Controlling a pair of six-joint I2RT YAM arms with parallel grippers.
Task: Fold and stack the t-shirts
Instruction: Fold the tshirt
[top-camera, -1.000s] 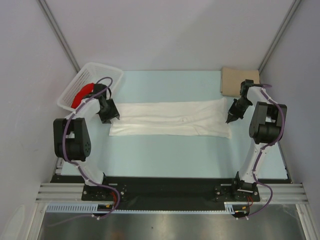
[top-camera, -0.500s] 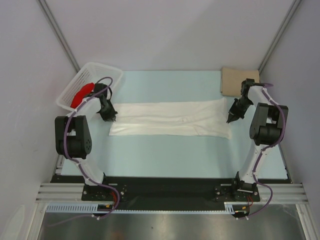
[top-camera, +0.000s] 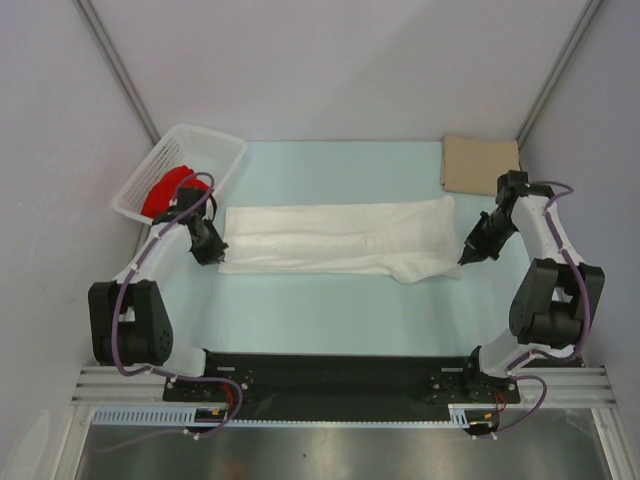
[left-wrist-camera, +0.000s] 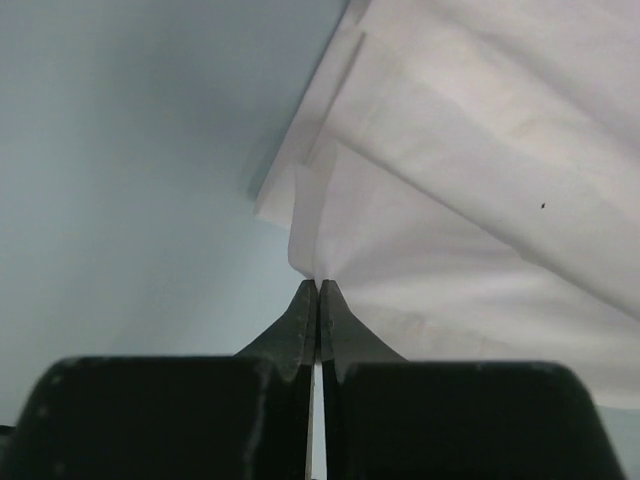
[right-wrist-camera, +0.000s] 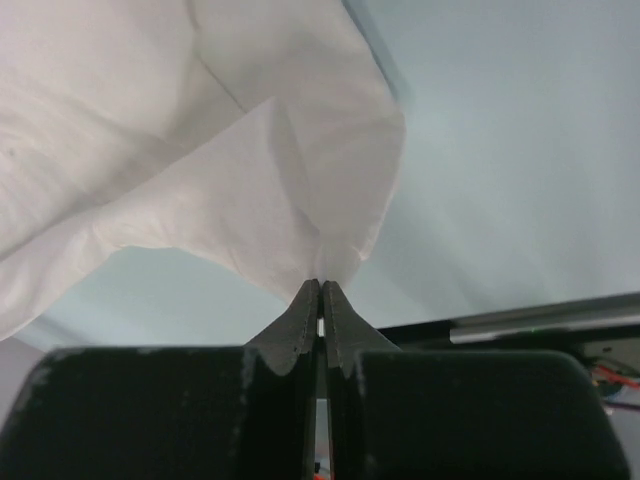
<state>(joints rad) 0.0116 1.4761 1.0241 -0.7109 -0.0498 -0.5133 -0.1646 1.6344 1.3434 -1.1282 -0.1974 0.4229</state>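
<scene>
Both arms have drawn back toward the near edge since a second ago, elbows swung low and outward, and the left hand (top-camera: 208, 248), whose fingers then stood apart, has closed. The white t-shirt (top-camera: 340, 238) has changed shape with them: its near right corner now sags toward the front of the worktop (top-camera: 330, 305).

From the left wrist view, the left hand (left-wrist-camera: 318, 285) has its two dark fingertips pressed together on a thin fold of the white t-shirt (left-wrist-camera: 480, 200), right at the cloth's left end, with the fabric rising from the pinch. The right hand (right-wrist-camera: 320, 285) is likewise clamped tight on a peak of the white t-shirt (right-wrist-camera: 200, 150), which hangs in loose folds above its tips. From above, the right hand (top-camera: 470, 254) sits at the shirt's near right corner, its forearm angling down from the far right.

The shirt lies stretched as a long band across the middle of the worktop between the two hands. A tan t-shirt (top-camera: 480, 165) lies flat as a rectangle at the far right corner, apart from the white one. A red t-shirt (top-camera: 160, 192) sits in the white basket (top-camera: 215, 150) at the far left, just behind the left arm.
</scene>
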